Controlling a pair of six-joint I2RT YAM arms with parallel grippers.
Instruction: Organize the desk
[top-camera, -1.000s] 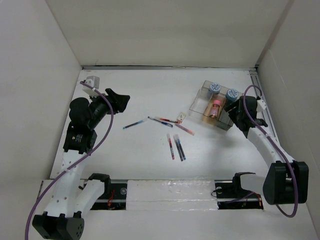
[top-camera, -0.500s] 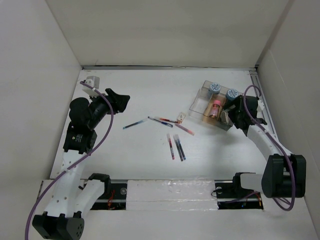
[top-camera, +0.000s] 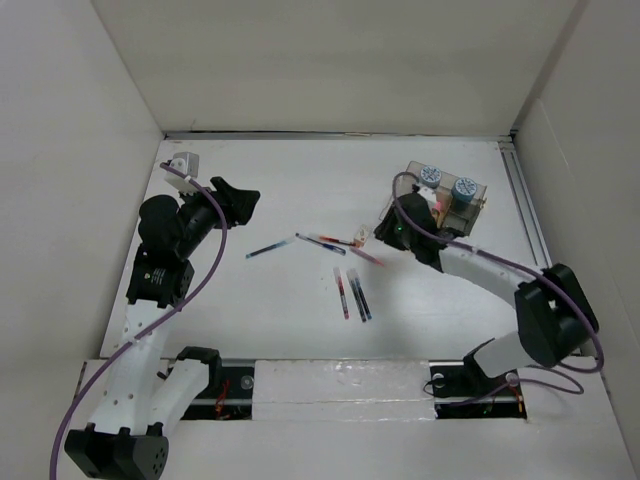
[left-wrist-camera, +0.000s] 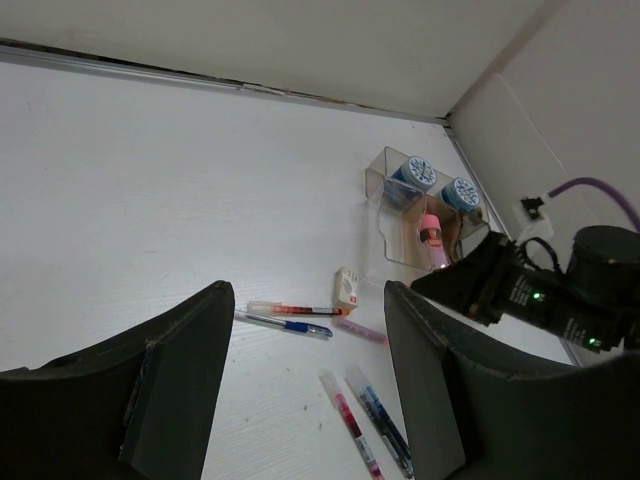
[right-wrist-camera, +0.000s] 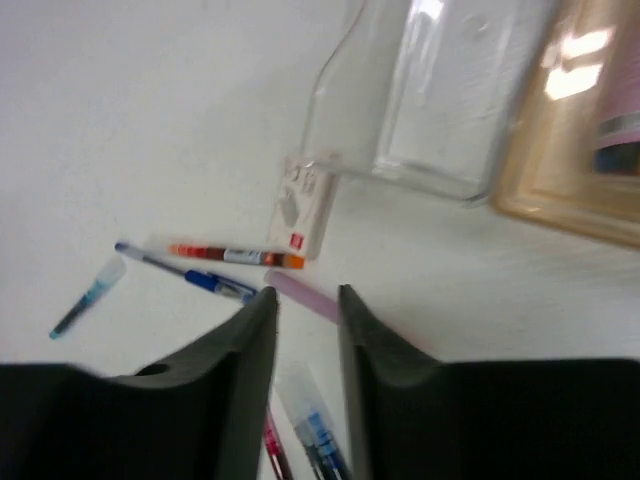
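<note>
Desk (top-camera: 300, 190): white tabletop filling the walled bay, with loose pens (top-camera: 352, 292) strewn at centre and a clear tray (left-wrist-camera: 384, 185) at far right. The right gripper (right-wrist-camera: 305, 296), narrowly parted and empty, is poised over a pink pen (left-wrist-camera: 358, 331). The left gripper (left-wrist-camera: 305, 292) is held about half open and empty at left. With so narrow a gap, the pen may be nudged aside rather than straddled.
</note>
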